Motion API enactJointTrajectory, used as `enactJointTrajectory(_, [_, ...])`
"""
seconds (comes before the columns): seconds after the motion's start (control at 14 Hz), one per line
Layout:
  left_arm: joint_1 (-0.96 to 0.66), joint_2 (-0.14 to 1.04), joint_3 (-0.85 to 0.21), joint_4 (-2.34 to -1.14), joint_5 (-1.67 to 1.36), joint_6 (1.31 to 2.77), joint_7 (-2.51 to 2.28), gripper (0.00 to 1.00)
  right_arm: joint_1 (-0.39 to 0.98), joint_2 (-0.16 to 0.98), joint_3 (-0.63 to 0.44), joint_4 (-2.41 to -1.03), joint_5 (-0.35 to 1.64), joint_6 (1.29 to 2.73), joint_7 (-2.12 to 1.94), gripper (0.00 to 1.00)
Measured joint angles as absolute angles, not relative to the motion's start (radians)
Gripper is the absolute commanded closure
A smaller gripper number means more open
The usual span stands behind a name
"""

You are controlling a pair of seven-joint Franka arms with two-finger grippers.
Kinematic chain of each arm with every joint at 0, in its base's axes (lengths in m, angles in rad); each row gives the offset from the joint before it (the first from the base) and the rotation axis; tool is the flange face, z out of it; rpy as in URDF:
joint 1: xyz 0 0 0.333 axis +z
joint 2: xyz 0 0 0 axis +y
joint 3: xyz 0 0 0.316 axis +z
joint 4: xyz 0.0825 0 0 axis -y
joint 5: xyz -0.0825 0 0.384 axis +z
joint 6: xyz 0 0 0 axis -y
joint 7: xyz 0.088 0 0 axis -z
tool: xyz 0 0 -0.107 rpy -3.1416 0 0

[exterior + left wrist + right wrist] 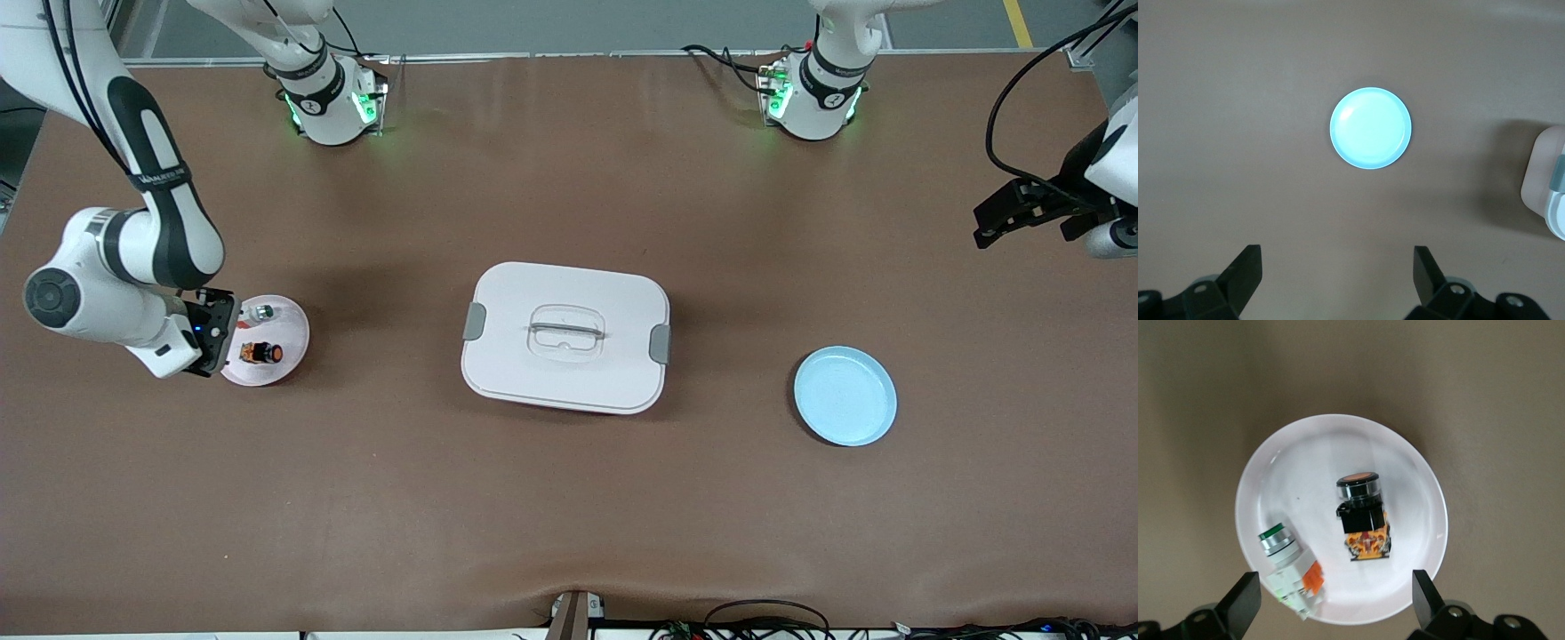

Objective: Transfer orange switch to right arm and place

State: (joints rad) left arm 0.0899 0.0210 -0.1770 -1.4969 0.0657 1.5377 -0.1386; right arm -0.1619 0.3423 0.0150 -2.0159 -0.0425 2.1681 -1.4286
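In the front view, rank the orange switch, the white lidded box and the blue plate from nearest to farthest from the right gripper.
1. Orange switch, on the white dish just under the right gripper.
2. White lidded box, mid-table.
3. Blue plate, toward the left arm's end.

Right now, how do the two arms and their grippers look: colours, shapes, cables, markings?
Both arms are white, rounded shells with dark-grey joint bands. The right arm carries a small dark label band and a blue light near its black right gripper. Black cables run to the black left gripper. The bases glow green. In each wrist view the fingers are black, angular and wedge-shaped.
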Motion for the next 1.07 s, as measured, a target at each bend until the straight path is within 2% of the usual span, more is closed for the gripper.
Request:
enactJointTrajectory(0.5, [0.087,0.02,-0.183,-1.497,0.063,1.536,-0.091,0.0,-0.155,0.199,0.028,-1.885,-0.031,1.867,-1.007,0.0])
enactJointTrajectory(1.07, [0.086,-0.008,-0.184,-1.497,0.007,1.479,-0.059,0.0,-0.111,0.081,0.031,-1.851,0.003,1.664,-0.611,0.0])
